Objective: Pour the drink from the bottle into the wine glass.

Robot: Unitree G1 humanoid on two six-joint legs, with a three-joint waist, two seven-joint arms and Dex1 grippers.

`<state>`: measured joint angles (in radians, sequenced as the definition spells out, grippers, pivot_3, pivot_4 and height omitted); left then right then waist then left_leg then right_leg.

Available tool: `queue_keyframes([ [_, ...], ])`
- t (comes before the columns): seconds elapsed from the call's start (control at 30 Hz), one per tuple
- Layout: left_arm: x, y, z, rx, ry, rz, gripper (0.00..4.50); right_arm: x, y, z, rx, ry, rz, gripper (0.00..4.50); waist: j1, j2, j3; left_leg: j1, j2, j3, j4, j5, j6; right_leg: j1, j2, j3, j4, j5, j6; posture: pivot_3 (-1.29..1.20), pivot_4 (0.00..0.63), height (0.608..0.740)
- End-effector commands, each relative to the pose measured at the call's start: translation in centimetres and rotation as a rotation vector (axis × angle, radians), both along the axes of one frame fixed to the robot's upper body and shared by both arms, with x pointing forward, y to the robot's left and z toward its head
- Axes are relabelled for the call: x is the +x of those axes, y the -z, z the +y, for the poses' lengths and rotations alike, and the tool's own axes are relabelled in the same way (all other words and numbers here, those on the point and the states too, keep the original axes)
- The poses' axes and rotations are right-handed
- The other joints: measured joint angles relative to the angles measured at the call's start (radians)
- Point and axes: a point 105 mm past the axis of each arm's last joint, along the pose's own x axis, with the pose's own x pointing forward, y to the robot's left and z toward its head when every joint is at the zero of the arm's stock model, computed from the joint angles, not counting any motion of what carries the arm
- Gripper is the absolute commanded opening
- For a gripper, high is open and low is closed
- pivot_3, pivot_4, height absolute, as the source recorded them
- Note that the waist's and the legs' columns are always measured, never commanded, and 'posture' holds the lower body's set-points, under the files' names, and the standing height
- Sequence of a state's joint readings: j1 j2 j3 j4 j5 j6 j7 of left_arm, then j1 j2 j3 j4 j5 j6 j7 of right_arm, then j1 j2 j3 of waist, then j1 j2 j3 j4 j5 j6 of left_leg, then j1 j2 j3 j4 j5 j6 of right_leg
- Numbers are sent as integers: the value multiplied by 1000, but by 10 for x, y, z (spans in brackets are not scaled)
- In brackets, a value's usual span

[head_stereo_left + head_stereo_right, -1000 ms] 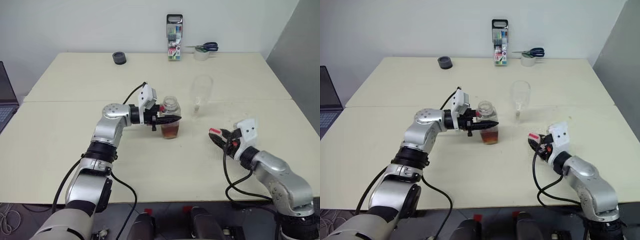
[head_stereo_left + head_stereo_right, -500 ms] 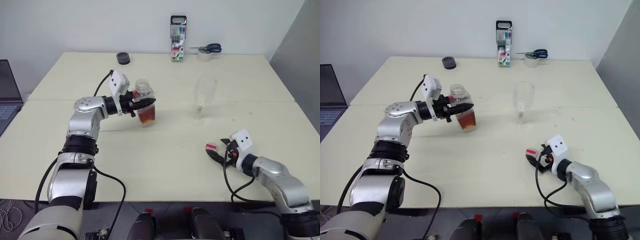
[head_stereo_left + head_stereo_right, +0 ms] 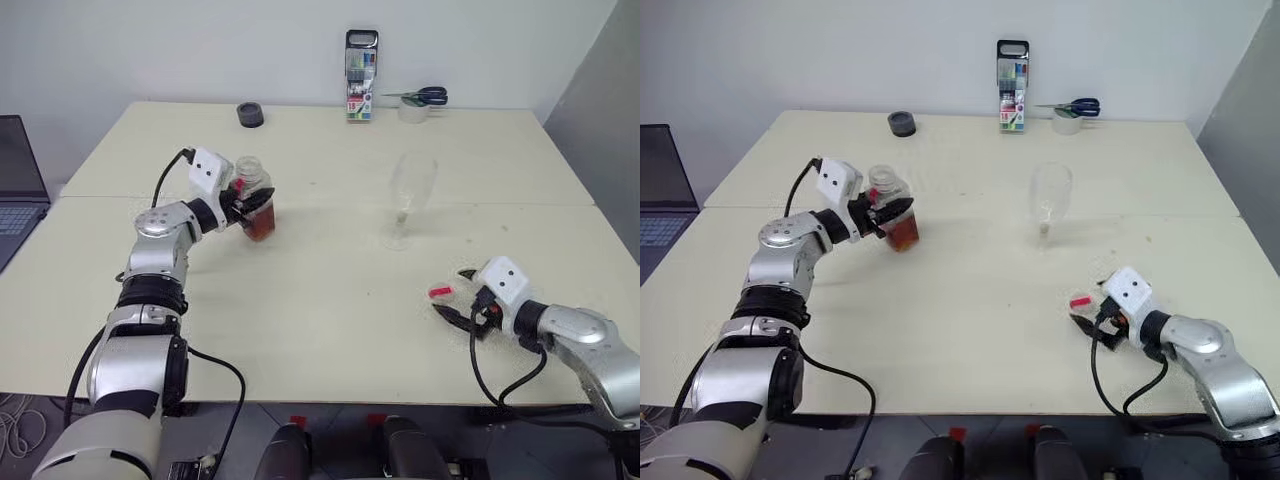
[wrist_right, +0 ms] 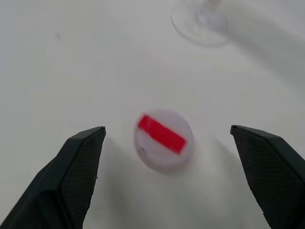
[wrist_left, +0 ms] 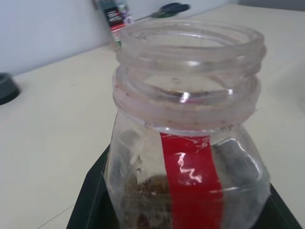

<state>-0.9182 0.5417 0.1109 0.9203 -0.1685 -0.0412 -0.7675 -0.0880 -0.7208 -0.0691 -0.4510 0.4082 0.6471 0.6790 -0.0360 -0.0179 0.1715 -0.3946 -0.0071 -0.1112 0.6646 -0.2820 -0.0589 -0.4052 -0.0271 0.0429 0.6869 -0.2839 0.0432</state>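
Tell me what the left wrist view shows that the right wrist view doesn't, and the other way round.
Left wrist view alone: the bottle up close, uncapped, with its red label strip, amber drink low inside, clamped in the left gripper; behind it the marker case and scissors.

Right wrist view alone: the right gripper's open fingers either side of a white cap with a red strip, and the wine glass foot beyond.

Both: the cream table.

This looks like an office or a small lab room. Two plain cream worktops [image 3: 330,300] are pushed together in front of a bare white wall [image 3: 200,50]. At 12 o'clock on the far edge stand a marker-pen case [image 3: 361,75], scissors [image 3: 420,96] on a tape roll [image 3: 407,111], and at 9 o'clock an open laptop [image 3: 20,180].
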Motion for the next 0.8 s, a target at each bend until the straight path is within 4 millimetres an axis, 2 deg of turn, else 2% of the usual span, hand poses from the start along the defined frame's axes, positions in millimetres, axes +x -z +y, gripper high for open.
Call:
queue_keyframes([
  [0.03,5,-30,25,-28,-135,-101,1688,-11,-35,27,141,-126,-31,4500,-2,0,0,0,0,0,0,0,0,0,0,0,0,0,0,0,150,740],
  [0.17,6,-25,40,-56,-216,-79,1688,-10,-40,55,144,-205,-43,4500,-2,0,0,0,0,-1,0,0,0,0,0,-1,1,0,0,0,150,740],
  [0.37,4,-19,59,-119,-311,-57,1688,10,-48,96,168,-247,-121,4500,-9,0,0,0,0,0,0,0,0,-1,0,-1,1,0,0,0,150,740],
  [0.6,2,-5,67,-145,-344,-7,1688,21,-57,130,203,-289,-161,4500,-17,0,0,0,0,0,0,1,-1,-2,-1,-1,3,0,0,0,150,740],
  [0.67,2,-1,69,-144,-351,-1,2418,23,-59,137,209,-294,-171,4500,-20,0,0,1,0,0,0,1,-1,-2,-1,-1,3,0,0,0,150,740],
  [0.8,1,1,67,-134,-340,-4,3590,25,-62,143,218,-299,-184,4500,-20,0,0,1,0,0,0,1,-1,-2,-1,-1,4,0,0,0,150,740],
])
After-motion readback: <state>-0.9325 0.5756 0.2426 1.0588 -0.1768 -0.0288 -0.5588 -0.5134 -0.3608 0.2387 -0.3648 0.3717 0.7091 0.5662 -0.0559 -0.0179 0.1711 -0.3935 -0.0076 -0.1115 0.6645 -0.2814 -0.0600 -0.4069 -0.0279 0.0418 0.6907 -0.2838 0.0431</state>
